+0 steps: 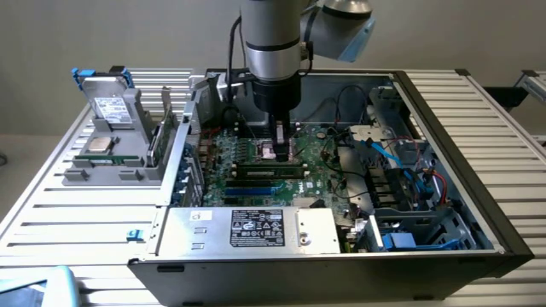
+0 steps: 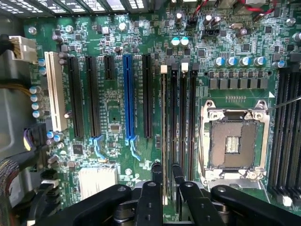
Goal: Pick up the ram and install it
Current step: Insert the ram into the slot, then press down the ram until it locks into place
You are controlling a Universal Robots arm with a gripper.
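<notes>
Mid exterior view, the gripper (image 1: 284, 152) hangs over the motherboard (image 1: 247, 192). Its fingers (image 2: 156, 175) stand slightly apart, released, astride the ram (image 2: 164, 122) in its slot.

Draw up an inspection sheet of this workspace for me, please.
Surface: slatted metal table bearing an open computer case.
Job's things: ram standing in a motherboard slot, beside empty black slots.
Clutter: grey holder with hard drive and processor chip, on the exterior view's left.
Grippers: gripper low over the ram's end, fingers apart, one on either side of it.
Cables: blue cables and red cables in the case; black cable along the arm.
Surroundings: plain wall.
</notes>
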